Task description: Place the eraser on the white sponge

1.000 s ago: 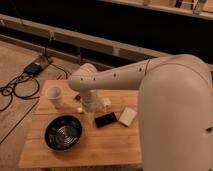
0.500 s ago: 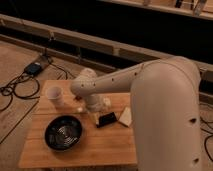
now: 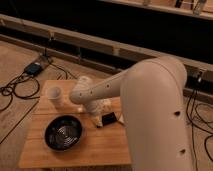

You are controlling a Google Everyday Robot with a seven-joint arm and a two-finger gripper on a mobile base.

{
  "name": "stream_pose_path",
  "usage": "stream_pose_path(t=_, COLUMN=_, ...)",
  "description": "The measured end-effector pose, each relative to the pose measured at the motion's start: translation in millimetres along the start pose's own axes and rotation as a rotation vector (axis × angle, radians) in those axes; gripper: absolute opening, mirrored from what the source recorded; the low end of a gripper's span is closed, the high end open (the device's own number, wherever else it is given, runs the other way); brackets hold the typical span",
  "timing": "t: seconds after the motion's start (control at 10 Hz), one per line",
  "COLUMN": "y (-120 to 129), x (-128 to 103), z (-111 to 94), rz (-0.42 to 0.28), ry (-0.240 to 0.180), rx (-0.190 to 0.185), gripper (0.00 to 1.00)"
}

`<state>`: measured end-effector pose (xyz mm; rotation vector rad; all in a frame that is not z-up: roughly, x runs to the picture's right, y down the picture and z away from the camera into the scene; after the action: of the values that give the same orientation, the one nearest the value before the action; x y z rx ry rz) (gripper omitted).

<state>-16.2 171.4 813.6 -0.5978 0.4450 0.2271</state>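
The eraser (image 3: 109,119) is a small flat black block lying on the wooden table (image 3: 100,147), right of the table's middle. My gripper (image 3: 98,119) hangs from the white arm (image 3: 150,110) and is low over the table, right at the eraser's left edge. I cannot tell whether it touches the eraser. The white sponge is mostly hidden behind the arm's bulk, to the right of the eraser.
A round black ribbed bowl (image 3: 63,133) sits at the front left of the table. A white cup (image 3: 54,95) stands at the back left. Cables and a small box (image 3: 34,68) lie on the floor to the left. A dark wall runs behind.
My arm has swung further forward and now covers most of the white sponge, which showed right of the eraser before. The gripper has moved lower beside the eraser.
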Motion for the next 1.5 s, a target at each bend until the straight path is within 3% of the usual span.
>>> stream_pose_path(t=0.5, y=9, x=-13, z=29, rz=-0.104, ry=0.048, rx=0.033, gripper=0.65)
stream_pose_path(t=1.3, y=-15, x=-33, z=53, rz=-0.131, ry=0.115, rx=0.013, gripper=0.65)
stream_pose_path(t=1.4, y=-16, x=-35, z=55, rz=-0.14, ry=0.122, rx=0.008, gripper=0.64)
stream_pose_path(t=1.5, y=-17, x=-37, z=57, rz=-0.149, ry=0.131, rx=0.001, gripper=0.55)
